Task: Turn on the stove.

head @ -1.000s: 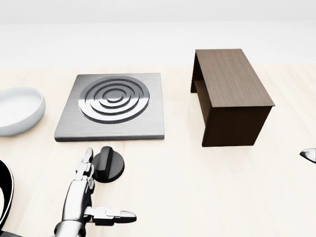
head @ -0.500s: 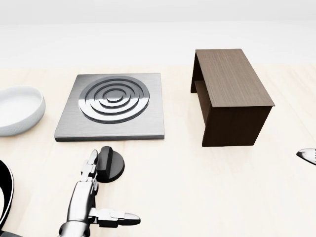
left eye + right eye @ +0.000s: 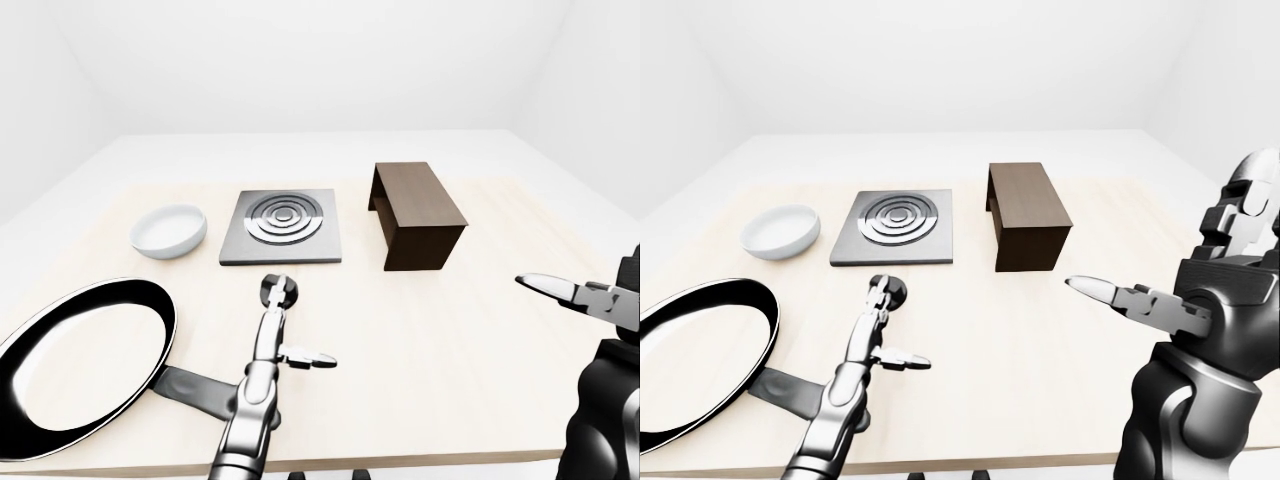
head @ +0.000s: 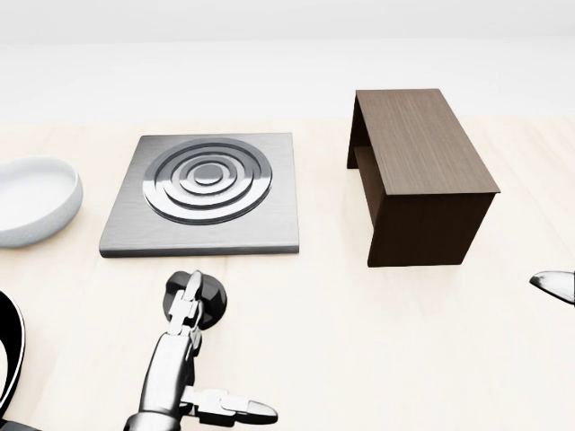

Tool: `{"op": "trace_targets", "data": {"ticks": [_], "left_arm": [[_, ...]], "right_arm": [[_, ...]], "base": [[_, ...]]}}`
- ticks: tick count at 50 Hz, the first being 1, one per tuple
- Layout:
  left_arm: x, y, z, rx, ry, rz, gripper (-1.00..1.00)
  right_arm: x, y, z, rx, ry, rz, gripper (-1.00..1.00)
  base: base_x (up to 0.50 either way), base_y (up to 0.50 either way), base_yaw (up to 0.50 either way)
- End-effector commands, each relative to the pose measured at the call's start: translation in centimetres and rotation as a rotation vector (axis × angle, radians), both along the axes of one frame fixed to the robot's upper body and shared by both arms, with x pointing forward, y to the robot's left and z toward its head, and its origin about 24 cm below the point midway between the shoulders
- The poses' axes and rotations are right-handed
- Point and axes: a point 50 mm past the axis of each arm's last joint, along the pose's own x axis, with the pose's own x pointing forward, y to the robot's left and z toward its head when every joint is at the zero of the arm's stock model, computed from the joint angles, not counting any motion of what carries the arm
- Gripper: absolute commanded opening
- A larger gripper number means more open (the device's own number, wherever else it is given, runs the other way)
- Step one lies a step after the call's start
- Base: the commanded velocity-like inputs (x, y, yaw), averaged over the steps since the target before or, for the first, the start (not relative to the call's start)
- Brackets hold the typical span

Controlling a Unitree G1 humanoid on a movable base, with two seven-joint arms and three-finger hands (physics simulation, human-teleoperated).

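Frying pan (image 3: 80, 365): lies at the far left of the left-eye view, its rim near the worktop's (image 3: 430, 340) bottom edge and its handle running under my left forearm; it limits any sweep to the left.
Bowl (image 3: 169, 230): left of the stove, well apart from my reach.
Left hand (image 4: 187, 310): fingers extended onto the knob, thumb splayed out to the right; unclenched, laid over it, not closed round it. I judge it to be turning the knob already.
Knob (image 4: 208, 300): black dial just below the stove's lower edge, partly covered by my fingers.
Stove (image 4: 205, 191): square steel plate with ring burner, bare on top.
Box (image 4: 420, 175): dark wooden, right of the stove, clear worktop between.
Right hand (image 3: 1140, 300): held off at the right, fingers spread, grasping nothing.
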Motion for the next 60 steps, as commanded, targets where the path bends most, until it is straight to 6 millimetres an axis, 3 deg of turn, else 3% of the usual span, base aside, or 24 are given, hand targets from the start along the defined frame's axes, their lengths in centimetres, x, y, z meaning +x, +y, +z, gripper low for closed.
{"op": "trace_targets", "data": {"ticks": [1,7,16,27,40,48,51,52,56,60], "left_arm": [[0.4,-0.7,0.0,0.010,0.002,-0.024,1.00],[1.2,-0.7,-1.0,0.031,0.047,-0.021,1.00],[4.6,-0.5,-1.7,0.068,0.123,-0.006,1.00],[5.8,-0.6,-2.2,0.092,0.176,-0.004,1.00],[4.5,-1.6,2.8,0.005,-0.089,-0.059,1.00],[2.3,-2.4,7.6,-0.050,-0.243,-0.105,1.00],[1.4,-2.5,9.8,-0.067,-0.301,-0.120,1.00],[0.8,-2.6,11.4,-0.085,-0.369,-0.129,1.00],[-0.5,-2.6,13.8,-0.110,-0.477,-0.144,1.00],[-1.2,-2.5,14.7,-0.115,-0.519,-0.144,1.00]], "right_arm": [[0.1,0.0,-0.1,-0.001,0.008,0.002,1.00],[0.0,0.1,-0.1,-0.002,0.003,0.005,1.00],[0.0,0.2,0.1,-0.003,-0.004,0.007,1.00],[0.1,0.3,-0.2,-0.002,0.010,0.011,1.00],[0.2,0.5,-0.3,-0.003,0.017,0.019,1.00],[0.3,0.5,-0.4,-0.002,0.019,0.021,1.00],[0.2,0.6,-0.3,-0.003,0.015,0.024,1.00],[0.3,0.6,-0.4,-0.002,0.019,0.025,1.00],[0.3,0.6,-0.5,-0.001,0.024,0.027,1.00],[0.3,0.6,-0.5,-0.002,0.024,0.027,1.00]], "base": [[0.00,0.00,0.00],[0.00,0.00,0.00],[0.00,0.00,0.00],[0.00,0.00,0.00],[0.00,0.00,0.00],[0.00,0.00,0.00],[0.00,0.00,0.00],[0.00,0.00,0.00],[0.00,0.00,0.00],[0.00,0.00,0.00]]}}
